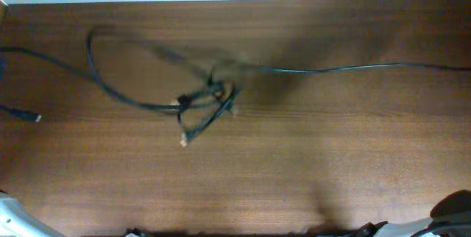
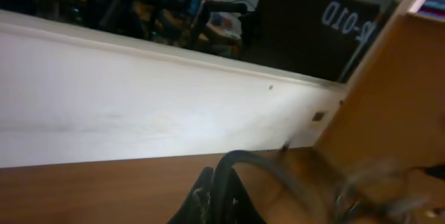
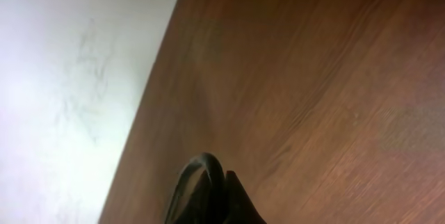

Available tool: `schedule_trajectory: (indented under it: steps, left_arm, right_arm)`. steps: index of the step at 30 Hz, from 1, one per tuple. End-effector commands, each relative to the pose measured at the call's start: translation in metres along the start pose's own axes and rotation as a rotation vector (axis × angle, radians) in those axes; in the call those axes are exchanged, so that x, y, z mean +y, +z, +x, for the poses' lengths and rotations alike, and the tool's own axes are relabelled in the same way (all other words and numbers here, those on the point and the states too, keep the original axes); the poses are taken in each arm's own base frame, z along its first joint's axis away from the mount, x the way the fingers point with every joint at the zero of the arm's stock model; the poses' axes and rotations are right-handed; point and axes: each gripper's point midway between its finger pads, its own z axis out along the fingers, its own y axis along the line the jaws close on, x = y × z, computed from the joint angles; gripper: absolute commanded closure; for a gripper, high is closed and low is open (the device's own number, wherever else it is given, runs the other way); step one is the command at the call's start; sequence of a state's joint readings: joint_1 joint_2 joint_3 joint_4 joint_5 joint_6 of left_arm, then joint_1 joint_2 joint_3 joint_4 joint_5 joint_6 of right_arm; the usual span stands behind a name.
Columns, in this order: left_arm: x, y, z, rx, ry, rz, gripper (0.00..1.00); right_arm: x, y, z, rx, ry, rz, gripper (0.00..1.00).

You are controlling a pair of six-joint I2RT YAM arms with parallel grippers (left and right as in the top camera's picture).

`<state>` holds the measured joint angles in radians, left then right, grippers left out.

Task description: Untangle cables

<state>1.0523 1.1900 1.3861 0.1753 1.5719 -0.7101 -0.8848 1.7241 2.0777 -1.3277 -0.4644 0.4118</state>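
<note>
When assessing the cables (image 1: 211, 98), find them bunched mid-way across the counter (image 1: 309, 171), strands running left and right, probably drawn out for loosening. Read left tool (image 2: 219, 182) as pressed together beside a blurred cord (image 2: 278, 172), grip unconfirmed; right tool (image 3: 212, 179) pressed together, holding a cable.

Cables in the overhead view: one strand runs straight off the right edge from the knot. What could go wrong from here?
More pull on that straight strand could cinch the knot rather than free it. Nothing in view pins the knot, so it could just drag across the table. The loose plug below the knot could snag in a loop.
</note>
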Motion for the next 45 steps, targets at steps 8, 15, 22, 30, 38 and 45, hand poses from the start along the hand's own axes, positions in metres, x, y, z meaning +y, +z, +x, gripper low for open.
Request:
schedule_trajectory:
  steps: [8,15,22,30,38,45]
  left_arm:
    - [-0.065,0.027,0.003,0.042,0.094,0.145,1.00]
    - [-0.064,0.026,0.003,0.041,0.095,0.143,1.00]
    - [-0.063,0.026,0.003,0.042,0.094,0.144,1.00]
    - [-0.054,0.022,0.000,0.032,0.110,0.116,1.00]
    - [0.028,-0.026,-0.009,-0.043,0.007,-0.110,1.00]
    - [0.034,-0.032,-0.011,-0.054,0.017,-0.135,1.00]
  right_arm:
    - [0.091,0.036,0.090,0.075,-0.434,0.101,0.96]
    - [0.085,0.027,0.080,0.043,-0.416,0.107,0.96]
    - [0.082,0.025,0.077,0.036,-0.407,0.114,0.96]
    - [0.059,0.012,0.053,-0.011,-0.322,0.142,0.96]
    - [-0.056,-0.044,-0.030,-0.188,0.219,0.166,0.96]
    - [-0.136,-0.091,-0.055,-0.280,0.549,0.117,0.96]
